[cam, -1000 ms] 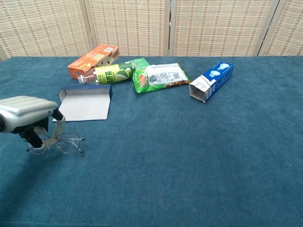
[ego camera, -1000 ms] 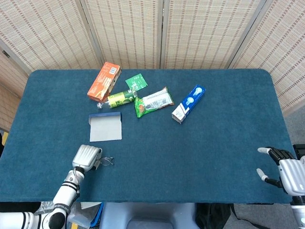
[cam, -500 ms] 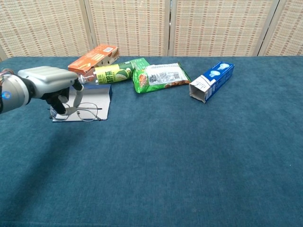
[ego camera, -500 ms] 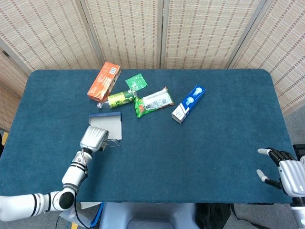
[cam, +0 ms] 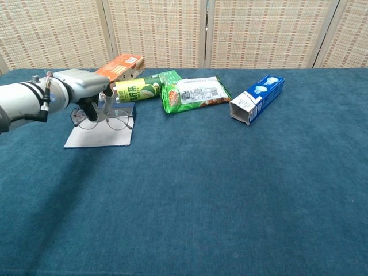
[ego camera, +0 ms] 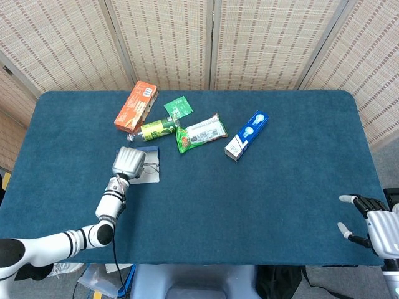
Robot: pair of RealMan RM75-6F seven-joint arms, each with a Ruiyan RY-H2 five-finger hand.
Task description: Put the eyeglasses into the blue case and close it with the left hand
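The open blue case (cam: 99, 135) (ego camera: 149, 175) lies flat on the blue table, its pale grey lining up. My left hand (cam: 85, 86) (ego camera: 128, 162) hovers over the case's far half and holds the wire-rimmed eyeglasses (cam: 106, 119) (ego camera: 149, 167), which hang just above the lining. Most of the case is hidden under the hand in the head view. My right hand (ego camera: 373, 223) is at the table's right front corner, fingers spread, holding nothing.
Behind the case lie an orange box (cam: 112, 71), a green bottle (cam: 138, 90), a green sachet (ego camera: 178, 106) and a green snack bag (cam: 195, 93). A blue-and-white carton (cam: 256, 98) lies to the right. The table edge (ego camera: 249, 264) runs along the front.
My left hand has carried the eyeglasses from the table's near left area away from me, up over the open case. The right hand has barely shifted.
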